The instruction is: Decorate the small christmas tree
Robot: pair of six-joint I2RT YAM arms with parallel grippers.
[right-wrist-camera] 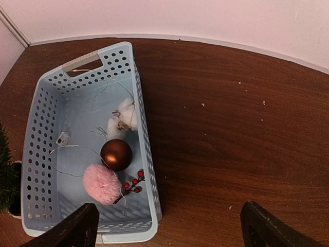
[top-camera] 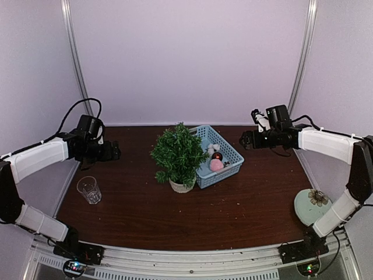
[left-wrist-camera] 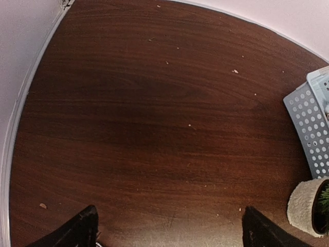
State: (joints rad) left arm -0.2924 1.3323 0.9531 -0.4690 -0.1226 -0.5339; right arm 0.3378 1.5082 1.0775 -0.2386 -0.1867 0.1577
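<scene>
My left gripper (left-wrist-camera: 169,230) and right gripper (right-wrist-camera: 167,226) both stand wide, holding nothing. Left in my right wrist view, the light-blue basket (right-wrist-camera: 41,134) holds a brown ball (right-wrist-camera: 116,154), a pink pompom (right-wrist-camera: 101,183), a red berry sprig (right-wrist-camera: 132,183) and a white tuft (right-wrist-camera: 121,119). The small christmas tree (top-camera: 178,153) stands mid-frame in the top view, just left of the basket.

The overhead camera sits above and behind my two bases, looking down and forward across the whole table (top-camera: 245,216) to the back wall (top-camera: 186,58). My left wrist camera looks down, close, at bare wood. My right wrist camera looks down into the basket (right-wrist-camera: 46,128). All three views share the basket and the small tree (top-camera: 178,153).
</scene>
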